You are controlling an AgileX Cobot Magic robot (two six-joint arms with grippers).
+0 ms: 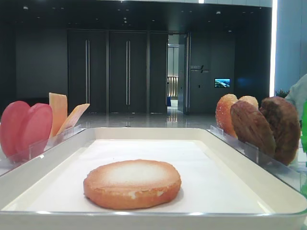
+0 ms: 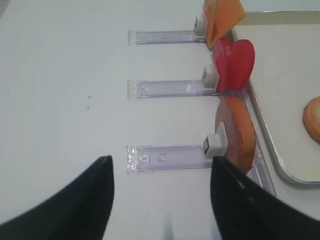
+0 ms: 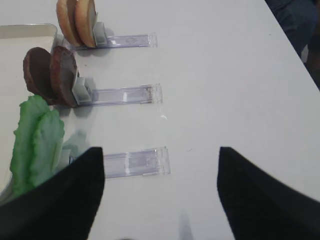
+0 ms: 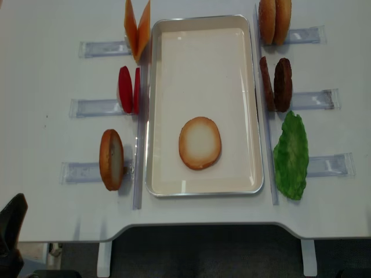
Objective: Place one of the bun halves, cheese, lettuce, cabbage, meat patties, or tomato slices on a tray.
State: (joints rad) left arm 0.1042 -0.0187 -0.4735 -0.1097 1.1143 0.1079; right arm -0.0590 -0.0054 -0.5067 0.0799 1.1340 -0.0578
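Observation:
One bun half (image 4: 200, 142) (image 1: 132, 184) lies pale face up on the white tray (image 4: 200, 69), and its edge shows in the left wrist view (image 2: 312, 119). Another bun half (image 2: 237, 132) stands in the near left rack. Behind it come tomato slices (image 2: 234, 64) and cheese (image 2: 224, 15). On the right stand more bun halves (image 3: 76, 21), meat patties (image 3: 50, 75) and lettuce (image 3: 36, 142). Cabbage is out of view. My left gripper (image 2: 162, 165) hovers open and empty over the table left of the racks. My right gripper (image 3: 160, 155) hovers open and empty right of the lettuce.
Clear plastic racks (image 4: 104, 48) (image 3: 135, 162) (image 2: 165, 157) lie flat on the white table on both sides of the tray. The table's front edge (image 4: 191, 229) runs just below the tray. A dark part of the left arm (image 4: 11, 231) shows at the bottom left.

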